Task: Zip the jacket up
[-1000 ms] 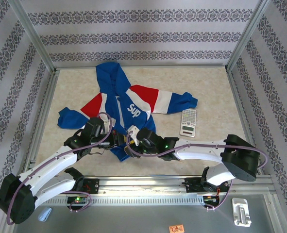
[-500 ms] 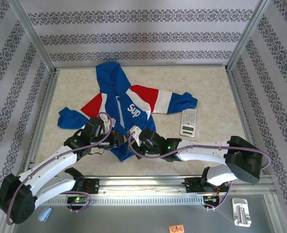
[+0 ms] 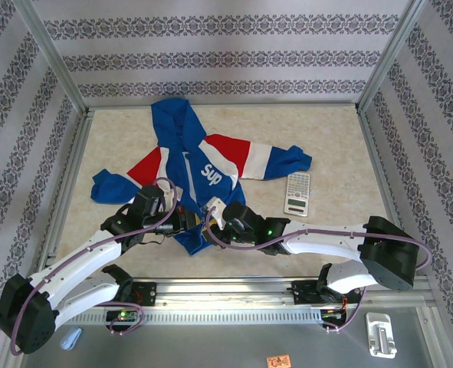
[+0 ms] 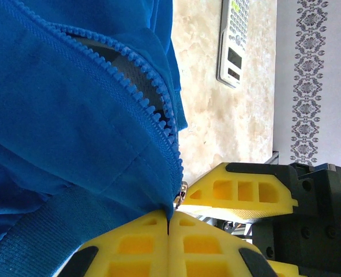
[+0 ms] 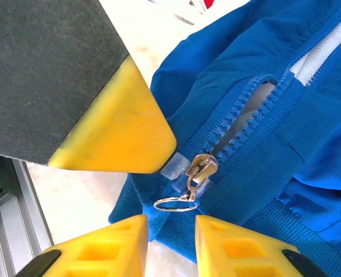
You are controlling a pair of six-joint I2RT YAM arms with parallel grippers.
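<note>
Blue jacket (image 3: pixel 199 165) hem stays clenched in left gripper (image 4: pixel 168 225) below zipper pull (image 5: pixel 196 173); right gripper (image 5: pixel 170 231) has shifted slightly, jaws parted beneath pull, empty: no catch yet, zip unstarted.

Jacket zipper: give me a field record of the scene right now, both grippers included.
jacket: lying front up on the table, zipper teeth parted above the slider
zipper slider: near the bottom hem
ring pull: lying free on the fabric
left gripper: shut on the jacket hem at the zipper's foot
right gripper: open, ring pull just ahead of its gap, not gripped
calculator: right of the jacket
</note>
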